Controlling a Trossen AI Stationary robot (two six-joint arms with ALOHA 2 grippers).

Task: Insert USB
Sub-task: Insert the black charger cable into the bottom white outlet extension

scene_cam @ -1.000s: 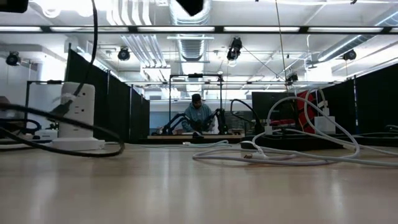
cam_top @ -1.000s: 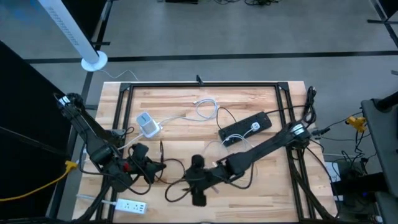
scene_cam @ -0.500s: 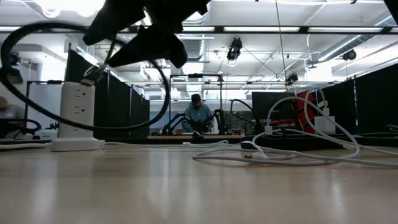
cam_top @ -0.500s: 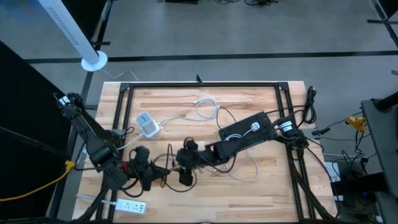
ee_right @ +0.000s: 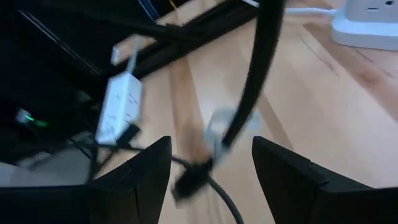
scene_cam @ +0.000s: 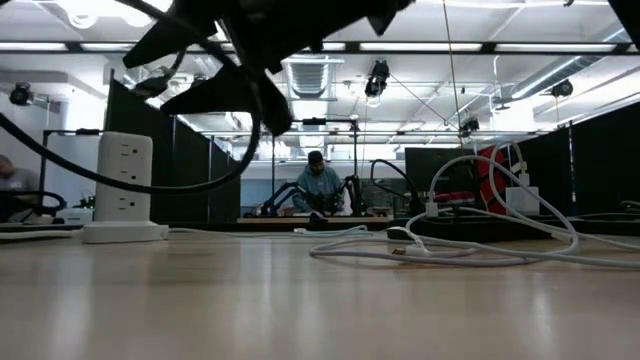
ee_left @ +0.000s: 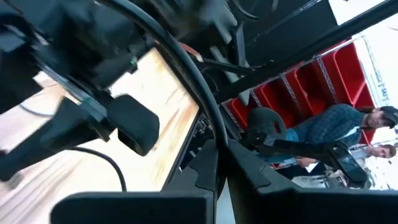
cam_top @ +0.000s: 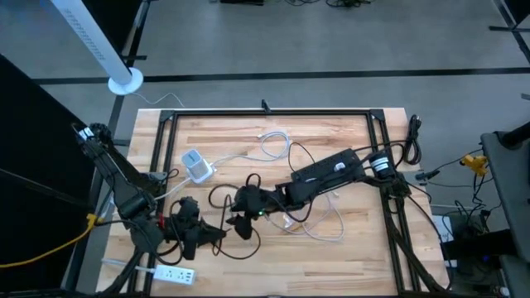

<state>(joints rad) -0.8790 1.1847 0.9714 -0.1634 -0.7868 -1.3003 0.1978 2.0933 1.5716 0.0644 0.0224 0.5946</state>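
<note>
Wooden table [cam_top: 248,136] seen from above. Right gripper [cam_top: 240,222], fingers spread, holds nothing and hovers near mid-table above the black cable [cam_top: 217,199]. Left gripper [cam_top: 205,236], fingers clenched on that cable, sits at the near left. White charger [cam_top: 197,167] stands far left.

wooden table [cam_top: 248,128], white cables [cam_top: 277,142], power strip [cam_top: 325,170]

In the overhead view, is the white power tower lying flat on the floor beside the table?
No, the white power tower stands on the wooden table, near its left side.
</note>
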